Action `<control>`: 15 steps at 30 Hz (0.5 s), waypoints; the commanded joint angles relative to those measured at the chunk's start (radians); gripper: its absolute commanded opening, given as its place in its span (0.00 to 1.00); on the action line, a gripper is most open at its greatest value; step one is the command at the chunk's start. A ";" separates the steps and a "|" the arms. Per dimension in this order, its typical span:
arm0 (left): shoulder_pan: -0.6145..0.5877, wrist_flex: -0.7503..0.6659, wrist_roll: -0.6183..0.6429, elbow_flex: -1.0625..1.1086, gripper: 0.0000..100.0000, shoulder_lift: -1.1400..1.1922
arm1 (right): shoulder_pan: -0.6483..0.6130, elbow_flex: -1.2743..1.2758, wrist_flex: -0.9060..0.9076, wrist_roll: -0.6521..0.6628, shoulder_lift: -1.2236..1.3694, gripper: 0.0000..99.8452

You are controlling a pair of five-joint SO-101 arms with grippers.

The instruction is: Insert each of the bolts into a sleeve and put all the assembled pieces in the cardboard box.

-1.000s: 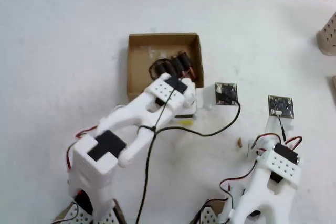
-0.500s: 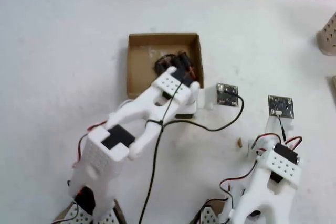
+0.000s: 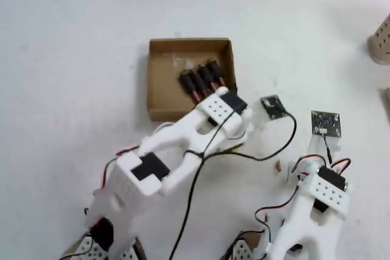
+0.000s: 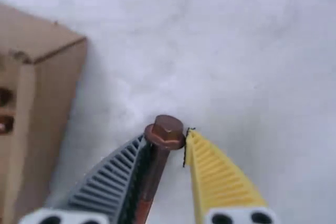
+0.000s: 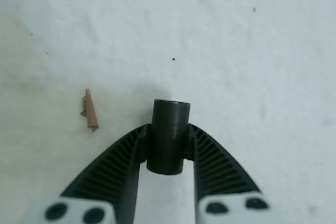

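A copper bolt (image 4: 164, 135) sits clamped in the left gripper (image 4: 165, 140), its hex head poking just past the grey and yellow fingertips. The cardboard box (image 3: 159, 77) lies just beside that claw, with four assembled pieces (image 3: 201, 80) lined up inside. The right gripper (image 5: 167, 129), well apart, clasps a black sleeve (image 5: 169, 135), open end beyond its fingertips. A tan scrap (image 5: 90, 110) lies nearby on the white table (image 3: 73, 59).

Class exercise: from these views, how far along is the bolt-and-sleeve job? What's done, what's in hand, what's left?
Done: a row of assembled pieces lies in the cardboard box. In hand: the left gripper grips a copper bolt, the right gripper a black sleeve. Left: join those two and box them.
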 commanded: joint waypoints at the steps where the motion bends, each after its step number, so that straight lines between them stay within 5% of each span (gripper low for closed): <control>1: -0.041 0.118 0.264 -0.166 0.08 -0.008 | -0.013 -0.005 -0.019 0.011 0.001 0.02; 6: -0.186 0.164 0.396 -0.215 0.08 -0.002 | -0.013 -0.005 -0.019 0.011 0.001 0.02; 15: -0.265 0.170 0.336 -0.100 0.25 -0.008 | -0.013 -0.005 -0.019 0.011 0.001 0.02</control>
